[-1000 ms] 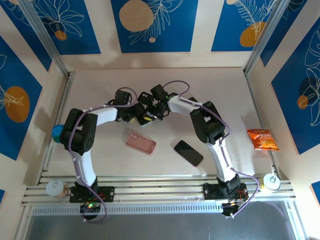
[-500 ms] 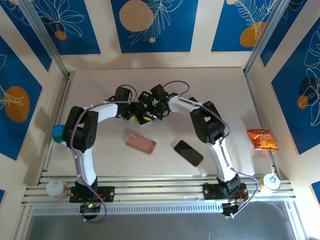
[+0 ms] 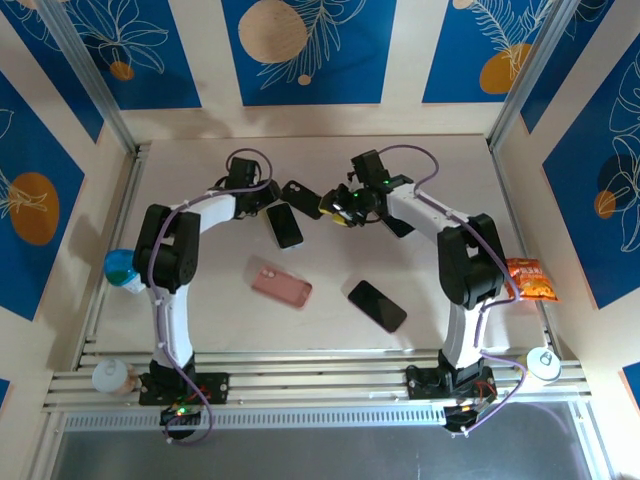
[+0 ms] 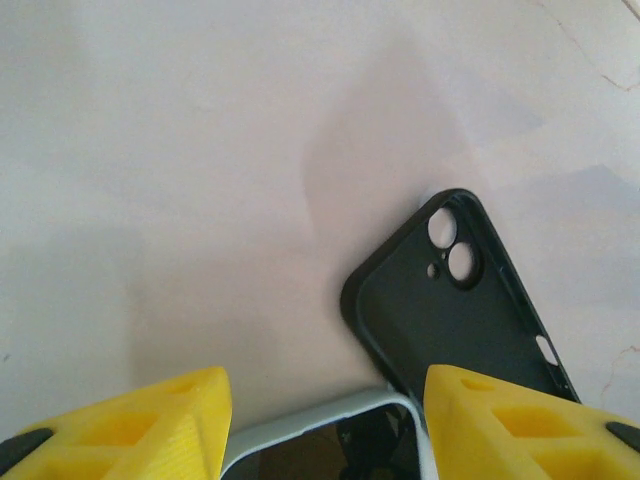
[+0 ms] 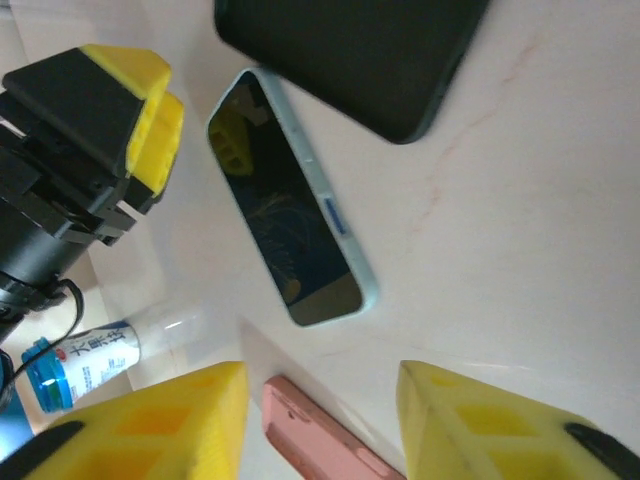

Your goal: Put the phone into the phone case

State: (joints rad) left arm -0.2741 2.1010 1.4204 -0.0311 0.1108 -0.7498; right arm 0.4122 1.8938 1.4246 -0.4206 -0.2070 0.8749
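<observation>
Snack bag (image 3: 526, 279) far rt (orange, crumpled); bottle (image 3: 121, 268), poss. milk, left.

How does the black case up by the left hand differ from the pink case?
The black case is matte dark; the pink case is salmon. The black case lies hollow side up, camera holes showing; which face of the pink case is up I cannot tell. The black case sits far out beside the light-rimmed phone; the pink case lies nearer the robot. Both lie flat, unheld.
</observation>
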